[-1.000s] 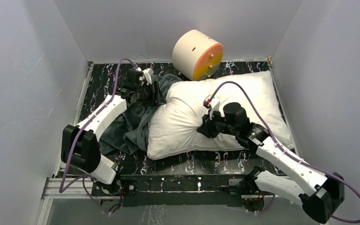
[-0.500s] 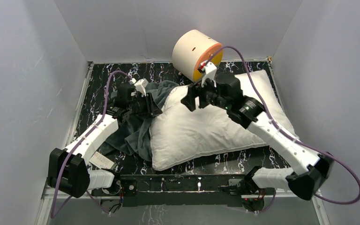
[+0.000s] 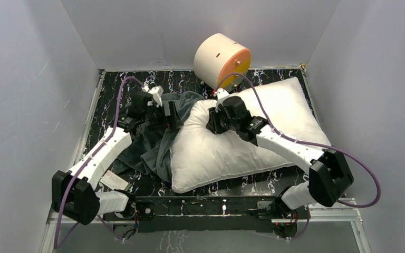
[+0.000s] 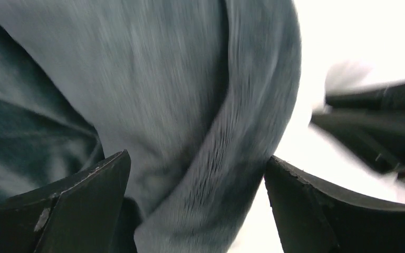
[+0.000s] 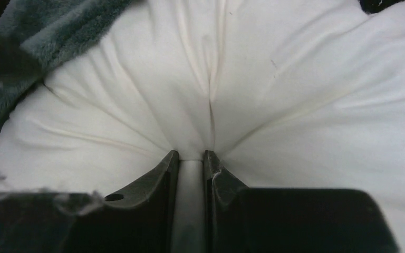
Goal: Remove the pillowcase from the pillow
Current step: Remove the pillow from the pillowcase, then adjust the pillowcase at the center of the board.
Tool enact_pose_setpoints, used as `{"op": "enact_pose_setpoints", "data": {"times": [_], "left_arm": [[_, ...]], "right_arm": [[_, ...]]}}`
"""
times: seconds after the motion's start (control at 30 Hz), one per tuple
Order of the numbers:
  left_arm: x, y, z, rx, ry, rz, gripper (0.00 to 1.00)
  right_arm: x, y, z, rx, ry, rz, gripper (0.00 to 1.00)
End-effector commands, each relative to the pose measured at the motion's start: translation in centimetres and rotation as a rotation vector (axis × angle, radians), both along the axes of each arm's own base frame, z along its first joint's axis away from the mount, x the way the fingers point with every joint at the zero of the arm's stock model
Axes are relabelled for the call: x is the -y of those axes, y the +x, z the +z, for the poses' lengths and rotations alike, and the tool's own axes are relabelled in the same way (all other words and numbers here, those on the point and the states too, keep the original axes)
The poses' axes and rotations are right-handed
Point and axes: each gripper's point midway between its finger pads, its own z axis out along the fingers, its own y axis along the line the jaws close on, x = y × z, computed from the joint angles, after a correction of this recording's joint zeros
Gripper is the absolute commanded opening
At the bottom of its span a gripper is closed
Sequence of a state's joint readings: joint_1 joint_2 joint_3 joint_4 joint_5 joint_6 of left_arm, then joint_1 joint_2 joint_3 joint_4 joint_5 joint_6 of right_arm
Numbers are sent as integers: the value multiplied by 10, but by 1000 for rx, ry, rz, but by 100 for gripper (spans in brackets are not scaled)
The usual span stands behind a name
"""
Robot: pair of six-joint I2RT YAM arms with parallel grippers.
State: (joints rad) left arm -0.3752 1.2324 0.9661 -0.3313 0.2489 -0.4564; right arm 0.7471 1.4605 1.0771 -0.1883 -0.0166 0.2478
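The white pillow point(image 3: 290, 108) lies across the middle and right of the table. The dark grey pillowcase point(image 3: 147, 150) is bunched against its left end, its grey face showing and still lapping the upper left corner. My left gripper point(image 3: 172, 116) hovers at that corner. In the left wrist view its jaws point(image 4: 198, 174) stand wide open around a fold of pillowcase point(image 4: 190, 105) without pinching it. My right gripper point(image 3: 211, 125) presses into the pillow's upper left part. The right wrist view shows it point(image 5: 191, 155) shut on a pinch of pillow fabric point(image 5: 295, 95), pillowcase point(image 5: 47, 31) at the upper left.
A cream-and-orange cylinder point(image 3: 222, 60) stands at the back, touching the pillow's far edge. Grey walls close in the black marbled tabletop point(image 3: 113, 100) on three sides. A white label point(image 3: 115, 181) lies by the left arm's base.
My right gripper left the pillow's middle, swung over its far edge, then came down and shut on the upper left part. My left gripper let go of the pillowcase and opened wide.
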Motion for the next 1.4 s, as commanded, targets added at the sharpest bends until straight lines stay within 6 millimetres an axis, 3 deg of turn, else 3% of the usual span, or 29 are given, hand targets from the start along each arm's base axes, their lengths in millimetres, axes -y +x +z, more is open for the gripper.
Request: {"op": "enact_pose_setpoints", "data": {"times": [0.0, 0.07, 0.17, 0.27, 0.4, 0.53, 0.63, 0.67, 0.73, 0.87, 1.07, 1.1, 1.13, 1.2, 1.27, 1.33, 1.37], "left_arm": [[0, 49, 53, 124, 56, 33, 97], [13, 71, 66, 119, 58, -10, 98], [29, 93, 62, 87, 48, -56, 98], [50, 87, 47, 3, -6, -187, 98], [54, 67, 18, -140, 0, -278, 90], [27, 73, 6, -135, 134, -172, 59], [2, 89, 20, -54, 227, -46, 46], [-8, 94, 26, -30, 255, 6, 34], [-36, 105, 40, 20, 305, 124, 14], [-101, 115, 60, 56, 353, 329, 0], [-214, 92, 52, -15, 375, 605, 0], [-219, 84, 47, -33, 347, 613, 0], [-220, 79, 44, -41, 320, 606, 1], [-204, 72, 36, -47, 250, 534, 13], [-184, 63, 24, -88, 171, 460, 31], [-162, 53, 8, -155, 82, 387, 59], [-154, 47, 2, -184, 43, 366, 67]], "right_arm": [[41, -69, -80, -232, -134, 65, 28], [41, -73, -82, -220, -111, 84, 28], [44, -76, -85, -221, -100, 65, 28], [47, -74, -83, -215, -101, 33, 29], [48, -72, -79, -199, -82, 8, 30], [51, -69, -76, -185, -77, -20, 30], [59, -61, -77, -175, -96, -92, 29], [62, -58, -77, -169, -103, -122, 28], [68, -53, -76, -160, -110, -173, 27], [80, -43, -70, -155, -91, -255, 23], [91, -21, -45, -117, -17, -359, 18], [91, -18, -38, -108, 0, -369, 18], [90, -14, -32, -100, 17, -379, 18], [87, -6, -15, -83, 66, -394, 17], [83, 1, 0, -68, 115, -403, 15], [79, 9, 16, -46, 158, -415, 13], [77, 12, 23, -36, 169, -418, 13]]}}
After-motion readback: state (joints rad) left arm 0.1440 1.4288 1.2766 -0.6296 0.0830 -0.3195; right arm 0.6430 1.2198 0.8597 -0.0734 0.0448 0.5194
